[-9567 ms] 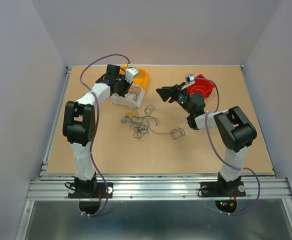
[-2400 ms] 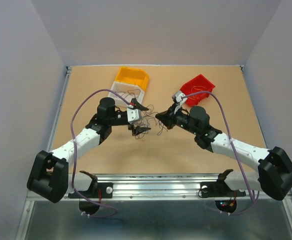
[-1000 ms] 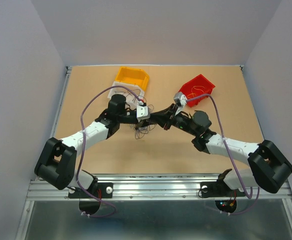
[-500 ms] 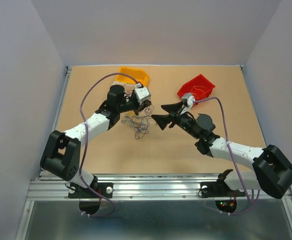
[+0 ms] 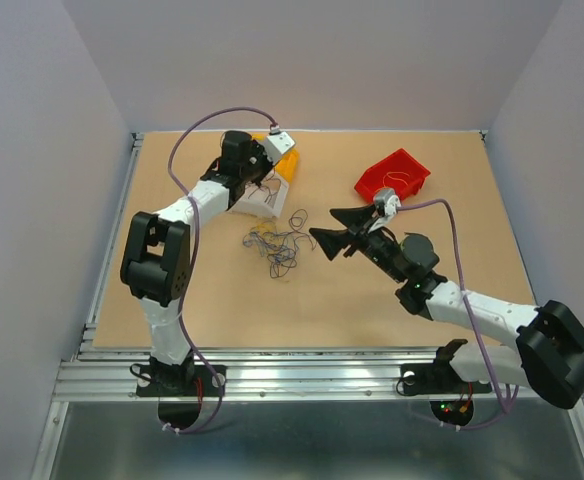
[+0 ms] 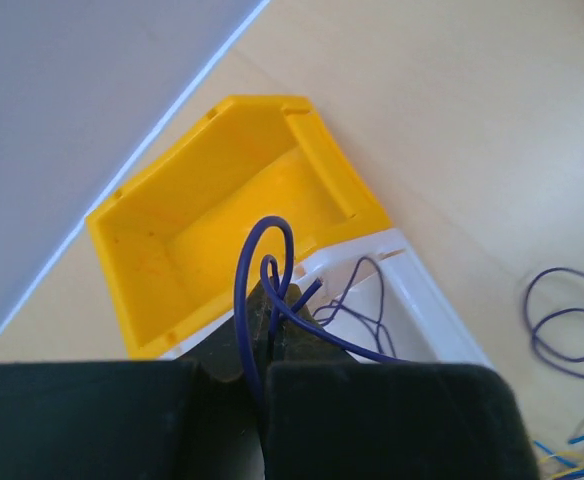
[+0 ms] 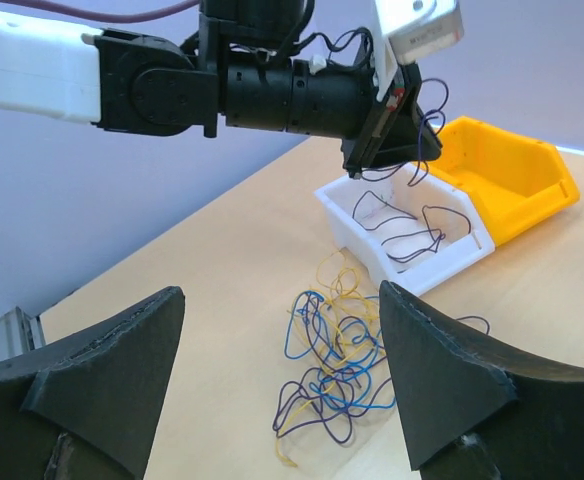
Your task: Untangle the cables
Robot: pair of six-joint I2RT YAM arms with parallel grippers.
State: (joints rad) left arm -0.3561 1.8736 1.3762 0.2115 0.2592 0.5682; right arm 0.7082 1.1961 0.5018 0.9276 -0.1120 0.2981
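The cables [image 5: 277,248] lie as a loose tangle of purple, blue and yellow strands on the table, and show close up in the right wrist view [image 7: 357,365]. My left gripper [image 5: 261,177] hangs over the white bin [image 5: 247,205], shut on one looped purple cable [image 6: 239,285]. In the right wrist view the left gripper [image 7: 394,135] shows above that bin [image 7: 357,225], which holds a few dark purple strands. My right gripper [image 5: 324,224] stands open just right of the tangle, nothing between its fingers [image 7: 102,380].
A yellow bin [image 6: 202,230] sits directly behind the white one. A red bin [image 5: 392,175] with a yellow strand in it stands at the back right. A loose purple loop [image 6: 572,320] lies on the table beside the white bin.
My left gripper has taken a purple cable from my right gripper and carried it back over the white bin. My right gripper has opened and drawn back to the right.
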